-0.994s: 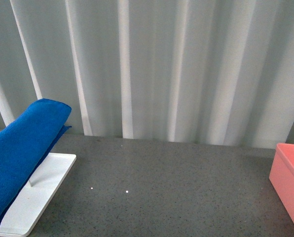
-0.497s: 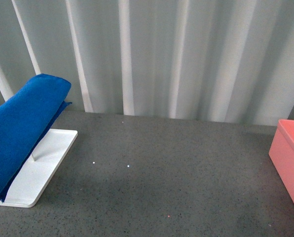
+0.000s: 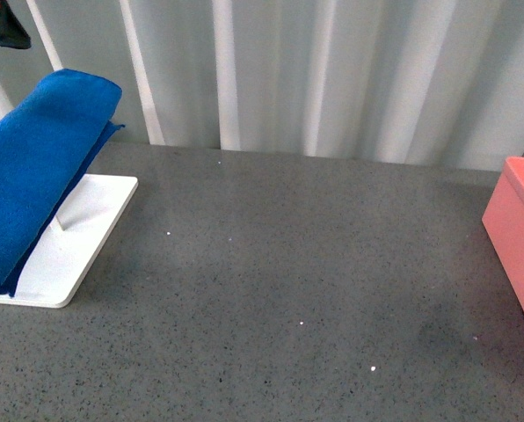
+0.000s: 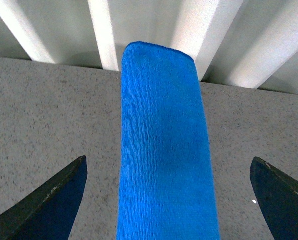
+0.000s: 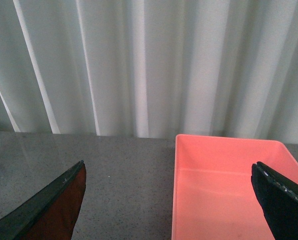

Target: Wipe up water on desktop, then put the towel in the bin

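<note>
The blue towel [image 3: 33, 167] lies folded over the rack of the white tray [image 3: 77, 237] at the left of the dark grey desktop [image 3: 280, 264]. The pink bin [image 3: 521, 237] stands at the right edge. In the left wrist view the towel [image 4: 161, 150] runs lengthwise between the wide-open jaws of my left gripper [image 4: 168, 159], which is above it and not touching it. My right gripper [image 5: 168, 163] is open and empty, with the bin [image 5: 229, 190] below and ahead of it. Only part of my left gripper shows in the front view.
A white corrugated wall [image 3: 332, 70] closes the back of the desktop. A few small bright specks [image 3: 302, 323] dot the surface, and a faint darker patch [image 3: 438, 336] lies near the bin. Part of my left gripper shows at the top left corner.
The front view has tilted downward, showing more of the near desktop and less wall. Part of my left gripper has come into its top left corner. The towel stays on the tray.
</note>
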{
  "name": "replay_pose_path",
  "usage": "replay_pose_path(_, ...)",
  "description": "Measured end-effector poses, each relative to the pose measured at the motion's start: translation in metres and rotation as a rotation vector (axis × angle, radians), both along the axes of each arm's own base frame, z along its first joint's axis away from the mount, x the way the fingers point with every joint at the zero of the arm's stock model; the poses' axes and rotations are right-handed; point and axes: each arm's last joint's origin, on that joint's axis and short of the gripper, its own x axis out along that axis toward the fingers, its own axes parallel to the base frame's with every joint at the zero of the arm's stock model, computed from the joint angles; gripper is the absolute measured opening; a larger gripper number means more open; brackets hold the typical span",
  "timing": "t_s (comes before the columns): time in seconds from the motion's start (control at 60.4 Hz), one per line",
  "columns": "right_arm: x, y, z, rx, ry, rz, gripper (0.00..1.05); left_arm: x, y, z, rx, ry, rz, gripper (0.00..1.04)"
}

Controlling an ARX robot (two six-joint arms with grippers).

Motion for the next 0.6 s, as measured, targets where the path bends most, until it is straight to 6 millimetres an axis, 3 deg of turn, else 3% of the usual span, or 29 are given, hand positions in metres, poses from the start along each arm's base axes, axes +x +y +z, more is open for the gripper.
replay_pose_path(0.265, 0.0, 0.0, 0.0, 0.0, 0.0, 0.0, 0.98, 0.048, -0.016, -0.028, 0.046, 0.117, -0.027, 0.98)
replay_pose_path(0.596, 0.0, 0.0, 0.0, 0.0, 0.0, 0.0, 0.98, 0.059, -0.016, -0.05, 0.094, 0.14, 0.034, 0.98)
